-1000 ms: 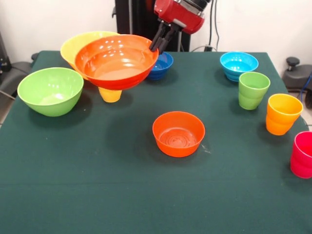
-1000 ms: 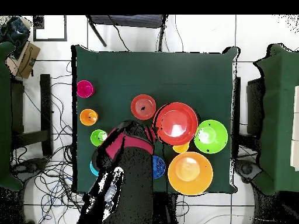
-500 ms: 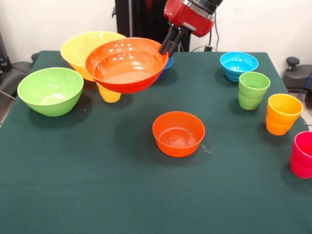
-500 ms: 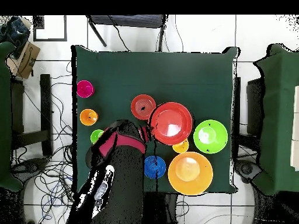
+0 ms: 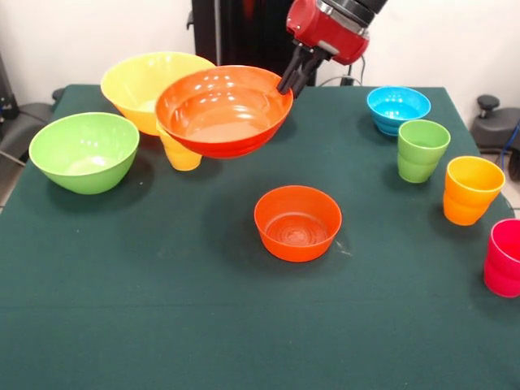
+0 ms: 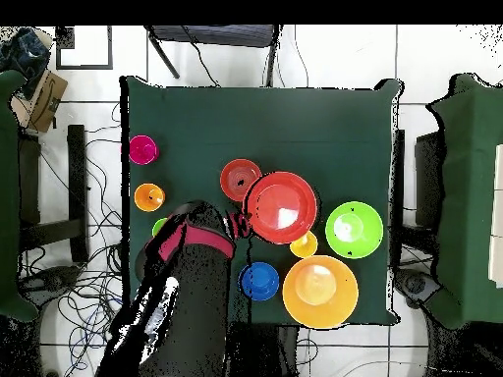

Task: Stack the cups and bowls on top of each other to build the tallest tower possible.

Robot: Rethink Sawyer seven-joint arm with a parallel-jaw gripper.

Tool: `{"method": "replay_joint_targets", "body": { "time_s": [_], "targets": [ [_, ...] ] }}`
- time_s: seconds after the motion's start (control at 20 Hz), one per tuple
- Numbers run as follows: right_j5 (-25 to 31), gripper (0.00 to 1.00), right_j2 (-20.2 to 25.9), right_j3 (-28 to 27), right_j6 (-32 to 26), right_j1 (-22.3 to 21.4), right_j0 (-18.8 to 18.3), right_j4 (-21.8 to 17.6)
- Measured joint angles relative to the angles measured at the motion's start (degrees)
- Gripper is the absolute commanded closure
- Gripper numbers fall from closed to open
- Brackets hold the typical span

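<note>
My gripper (image 5: pixel 288 84) is shut on the right rim of the large orange bowl (image 5: pixel 223 110), which hangs in the air, a little tilted, behind and left of the small orange bowl (image 5: pixel 297 222). From overhead the large orange bowl (image 6: pixel 282 207) overlaps the edge of the small orange bowl (image 6: pixel 239 179), with the gripper (image 6: pixel 236 224) at its rim. A yellow cup (image 5: pixel 183 154) peeks out from behind the lifted bowl. The green cup (image 5: pixel 422 150), orange-yellow cup (image 5: pixel 471 189) and pink-red cup (image 5: pixel 505 257) stand along the right side. No tower stands.
The large yellow bowl (image 5: pixel 150 85) and large green bowl (image 5: pixel 84 150) sit at the left, the light blue bowl (image 5: pixel 397 108) at the back right. The dark blue bowl (image 6: pixel 259 282) shows only overhead, beside the arm.
The gripper has carried the large orange bowl rightward in the front view, away from the yellow bowl and nearer the small orange bowl. The dark blue bowl is now hidden behind it there.
</note>
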Motion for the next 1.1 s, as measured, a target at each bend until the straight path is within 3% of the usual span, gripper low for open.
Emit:
{"method": "replay_joint_targets", "body": {
  "time_s": [1.1],
  "targets": [
    [-1.1,1.00,-6.0,-1.9,5.1,4.9,6.7,5.8]
  ]
}}
